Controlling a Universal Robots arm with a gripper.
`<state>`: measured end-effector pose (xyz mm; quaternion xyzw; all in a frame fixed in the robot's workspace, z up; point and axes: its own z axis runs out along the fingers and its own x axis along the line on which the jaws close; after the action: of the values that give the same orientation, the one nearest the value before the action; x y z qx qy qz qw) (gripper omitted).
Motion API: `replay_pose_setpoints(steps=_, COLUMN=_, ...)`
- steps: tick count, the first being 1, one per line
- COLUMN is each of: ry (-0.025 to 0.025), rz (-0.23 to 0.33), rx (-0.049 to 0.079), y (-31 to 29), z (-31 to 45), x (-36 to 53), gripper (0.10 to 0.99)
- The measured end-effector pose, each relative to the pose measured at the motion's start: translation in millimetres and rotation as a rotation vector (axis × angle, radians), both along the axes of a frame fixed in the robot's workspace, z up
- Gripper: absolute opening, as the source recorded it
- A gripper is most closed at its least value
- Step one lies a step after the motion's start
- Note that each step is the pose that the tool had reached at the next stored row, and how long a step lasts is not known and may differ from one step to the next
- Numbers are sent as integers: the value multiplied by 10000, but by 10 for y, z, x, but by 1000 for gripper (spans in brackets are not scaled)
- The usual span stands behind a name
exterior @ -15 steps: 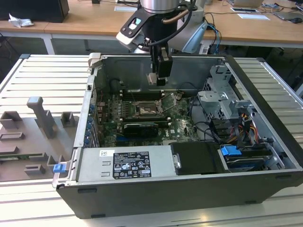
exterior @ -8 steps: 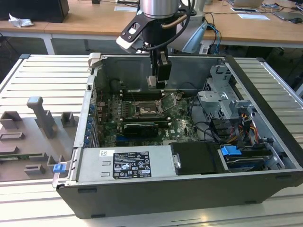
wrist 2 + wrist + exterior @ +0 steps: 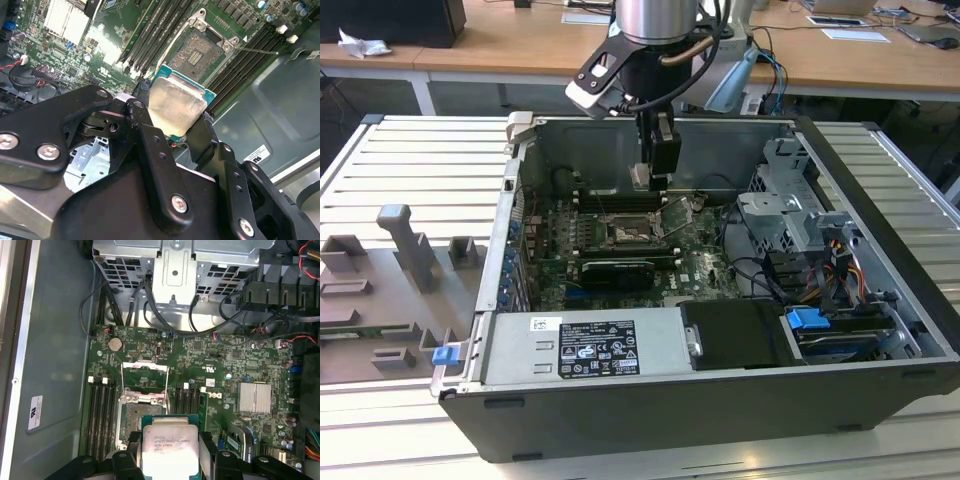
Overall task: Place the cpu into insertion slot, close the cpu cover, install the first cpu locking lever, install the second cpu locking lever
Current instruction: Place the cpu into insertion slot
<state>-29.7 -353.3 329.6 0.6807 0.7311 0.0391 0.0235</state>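
Ok, gripper (image 3: 169, 452) is clamped on the cpu (image 3: 177, 102), one black finger on each of two opposite edges, pale metal top facing both wrist cameras. In the exterior view it hangs inside the open computer case (image 3: 880, 300), above the motherboard (image 3: 210, 365). The chip is off the board, not seated. The insertion slot (image 3: 200, 52) sits bare, contacts exposed; in the first wrist view the chip covers part of it. The cpu cover (image 3: 144, 372) is flipped open, lying on the slot's drive cage (image 3: 175, 270) side. Memory slots (image 3: 100, 415) flank the socket on both sides. A finned heatsink (image 3: 255, 397) is well apart from it.
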Motion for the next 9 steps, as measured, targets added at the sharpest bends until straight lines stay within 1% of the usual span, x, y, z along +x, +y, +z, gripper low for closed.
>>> replay_pose_setpoints(steps=9, ry=0, rz=0, rx=1, y=0, z=-35, x=0, gripper=541)
